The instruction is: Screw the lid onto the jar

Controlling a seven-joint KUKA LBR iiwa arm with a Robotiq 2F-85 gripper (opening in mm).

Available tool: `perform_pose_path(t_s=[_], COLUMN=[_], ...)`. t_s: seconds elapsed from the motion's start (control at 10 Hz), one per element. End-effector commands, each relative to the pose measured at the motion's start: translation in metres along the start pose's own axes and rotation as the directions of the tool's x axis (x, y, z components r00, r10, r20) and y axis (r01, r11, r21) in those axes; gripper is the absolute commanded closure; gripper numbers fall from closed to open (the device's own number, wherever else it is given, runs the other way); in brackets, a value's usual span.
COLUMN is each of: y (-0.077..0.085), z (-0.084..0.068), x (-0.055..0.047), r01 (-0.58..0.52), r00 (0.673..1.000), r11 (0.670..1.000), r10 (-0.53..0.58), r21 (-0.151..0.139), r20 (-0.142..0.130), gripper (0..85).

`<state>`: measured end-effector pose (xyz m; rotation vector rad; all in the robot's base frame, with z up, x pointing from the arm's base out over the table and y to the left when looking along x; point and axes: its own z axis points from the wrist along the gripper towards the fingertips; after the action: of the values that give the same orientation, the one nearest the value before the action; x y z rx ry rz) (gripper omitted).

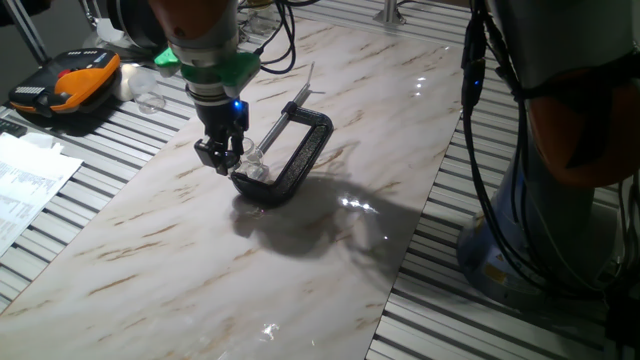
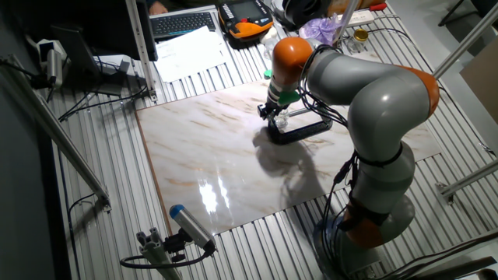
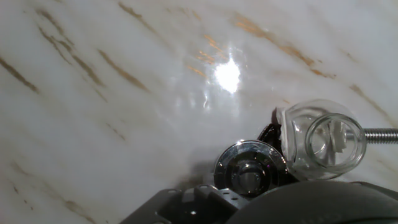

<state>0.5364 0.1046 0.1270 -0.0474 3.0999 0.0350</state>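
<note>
Hand (image 1: pixel 222 158) hung low over the table (image 1: pixel 150 250), fingers pointing down, right at the near end of the black C-clamp (image 1: pixel 290 160). The fingers had closed part-way, most likely stopped by something between them: small in both fixed views, and the hand view showed the dark housing at the bottom edge. A blue light glowed on the wrist, above it a green collar (image 1: pixel 215 68).

The table was a glossy marble-pattern slab with tan streaks, showing bright lamp glare; in the hand view the glare sat well up-left of the jar. Slab lay on a slatted metal bench (image 1: pixel 90 160). Around it: an orange-and-black device (image 1: pixel 70 85) and papers (image 1: pixel 25 185) at one side, black cables (image 1: pixel 490 150) hanging by the robot base, and in the other fixed view a keyboard (image 2: pixel 183 23) at the back.

The jar (image 1: pixel 256 168), clear and small, was held in the clamp, just beside the hand. In the hand view the jar (image 3: pixel 320 140) lay tilted with its open mouth toward the camera, the clamp's steel screw rod (image 3: pixel 380 133) running off to the right. The lid (image 3: pixel 249 167), shiny rim and dark centre, sat just left of and below the jar, touching or nearly touching it, close against the hand housing.
</note>
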Motion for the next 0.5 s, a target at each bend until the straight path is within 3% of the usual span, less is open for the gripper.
perform_pose_path(t_s=[0.0, 0.2, 0.4], y=[0.0006, 0.0006, 0.0006], z=[0.0, 0.0009, 0.0009], x=[-0.0007, -0.0011, -0.0011], r01=[-0.002, 0.009, 0.016], r00=[1.0, 1.0, 0.999], r11=[1.0, 1.0, 1.0], r10=[0.002, -0.009, -0.016], r21=[0.004, -0.021, -0.015], r20=[0.002, 0.014, 0.031], gripper=[85.0, 85.0, 85.0])
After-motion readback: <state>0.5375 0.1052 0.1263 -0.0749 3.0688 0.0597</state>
